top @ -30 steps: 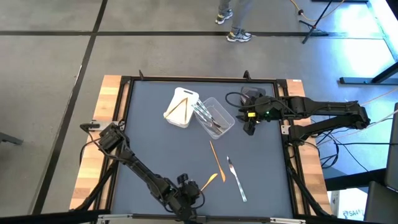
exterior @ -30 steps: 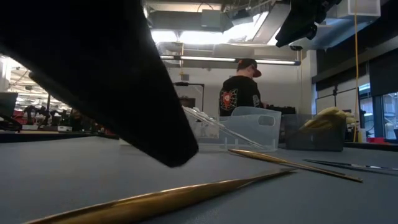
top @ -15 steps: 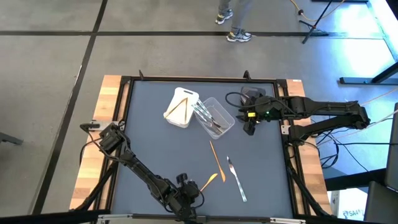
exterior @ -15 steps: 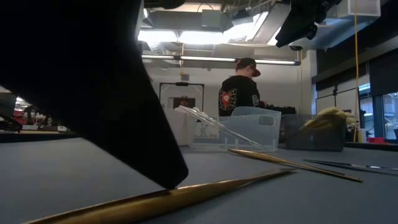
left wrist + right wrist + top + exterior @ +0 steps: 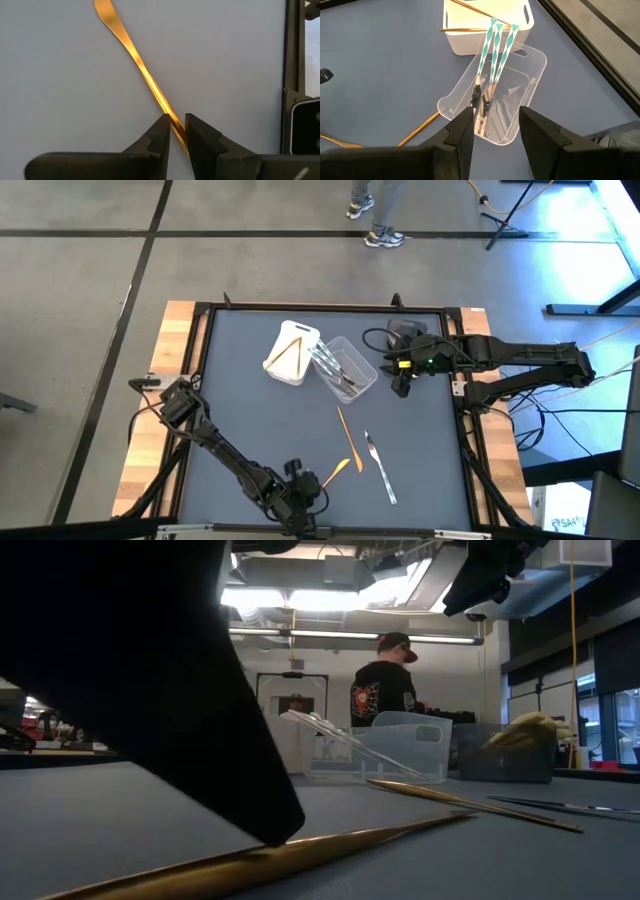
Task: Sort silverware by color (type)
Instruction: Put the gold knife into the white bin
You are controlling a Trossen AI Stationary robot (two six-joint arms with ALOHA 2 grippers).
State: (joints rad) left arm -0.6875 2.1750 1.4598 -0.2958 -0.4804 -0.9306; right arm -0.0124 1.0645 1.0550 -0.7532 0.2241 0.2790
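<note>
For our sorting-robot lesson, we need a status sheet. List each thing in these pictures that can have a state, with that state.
Left gripper: jaws slightly open around the orange utensil, at the table's near edge.
Orange utensil: lying on the table, not yet gripped.
Right gripper: open, empty, raised near the clear tub.
Clear tub: holds several utensils.
White tub: holds tan utensils.
Silver fork: loose on the table.
Tan utensil: loose on the table.

Grey concrete floor [image 5: 250, 270], dark seam lines; person [image 5: 385, 685] at 12 o'clock; ceiling lights [image 5: 300, 600] bright; tall windows [image 5: 610, 725] at 3 o'clock.
</note>
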